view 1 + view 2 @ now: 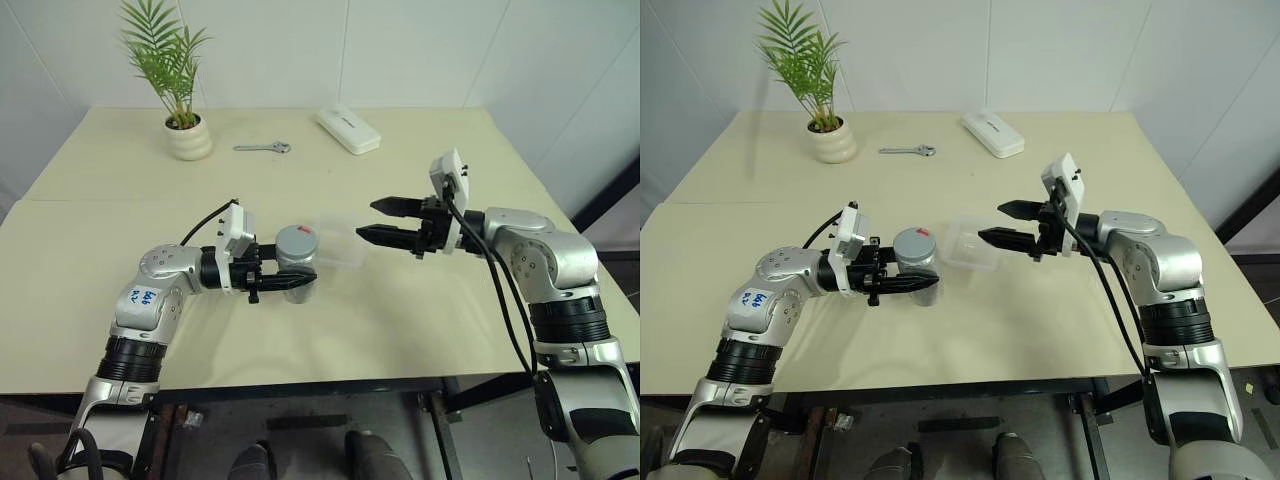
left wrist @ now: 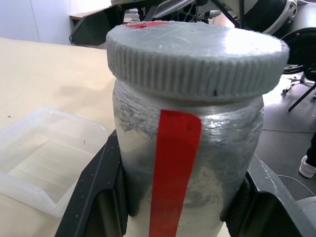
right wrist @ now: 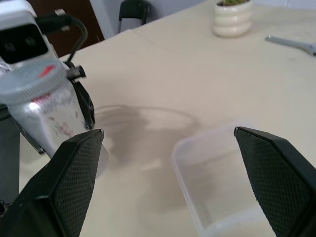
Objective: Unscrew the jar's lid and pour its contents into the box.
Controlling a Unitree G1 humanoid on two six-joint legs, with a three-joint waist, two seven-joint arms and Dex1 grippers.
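My left gripper [image 1: 285, 283] clamps the small silvery cylindrical jar [image 1: 297, 268] upright above the cream surface [image 1: 420, 320], beside the clear square plastic box [image 1: 340, 243]. My right gripper [image 1: 382, 220] hangs wide open, empty. I'd centre it over the ribbed grey lid [image 1: 297, 238], squeeze evenly, then twist.

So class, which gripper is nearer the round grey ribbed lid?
Left. The left gripper clamps the jar under the lid; the right gripper hangs apart, above the box.

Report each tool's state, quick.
Left tool: shut on the jar, lid still on.
Right tool: open, holding nothing, over the box.
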